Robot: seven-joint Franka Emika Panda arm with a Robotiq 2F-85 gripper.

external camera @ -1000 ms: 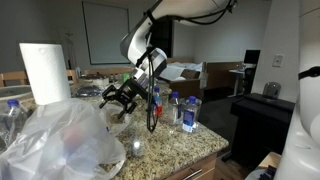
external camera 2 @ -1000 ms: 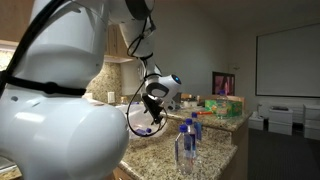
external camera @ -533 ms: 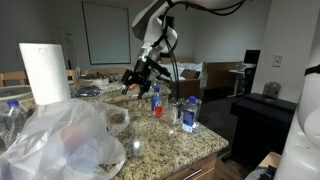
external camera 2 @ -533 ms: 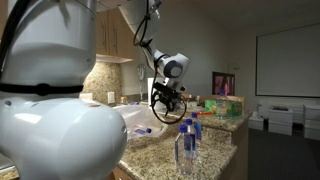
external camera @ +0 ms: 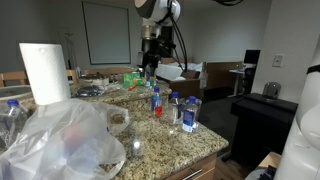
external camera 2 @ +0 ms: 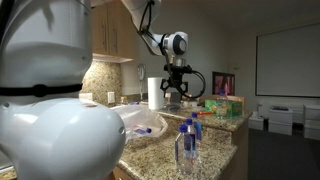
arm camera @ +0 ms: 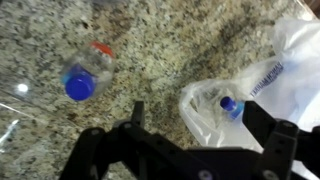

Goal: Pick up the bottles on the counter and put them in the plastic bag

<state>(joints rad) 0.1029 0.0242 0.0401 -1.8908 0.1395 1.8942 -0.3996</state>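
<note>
The gripper (external camera: 150,70) hangs high over the counter (external camera: 165,142), well beyond the plastic bag (external camera: 60,140) and apart from it. Its fingers (arm camera: 135,115) are spread wide with nothing between them. The bag lies crumpled at the near end of the speckled granite, far bigger than anything around it. A white paper towel roll (external camera: 45,72) stands upright just behind the bag. Past the bag's far side, clear of its film, three bottles (external camera: 175,110) stand upright close together. The one nearest the bag has a red patch low on it, and the other two carry blue labels. Another blue-capped bottle (external camera: 12,112) stands just behind the bag, on the same side as the roll. In the wrist view, which looks straight down, the bag (arm camera: 275,70) fills the right side, and a small blue cap (arm camera: 230,104) shows through its film near the edge. Well apart from the bag in that view, a single bottle (arm camera: 82,80) sits alone on bare stone, its blue cap facing up and an orange-red patch at its far side. In an exterior view the gripper (external camera 2: 178,92) hangs beside the roll (external camera 2: 154,93), with three blue-capped bottles (external camera 2: 186,150) standing on the nearer part of the counter.
</note>
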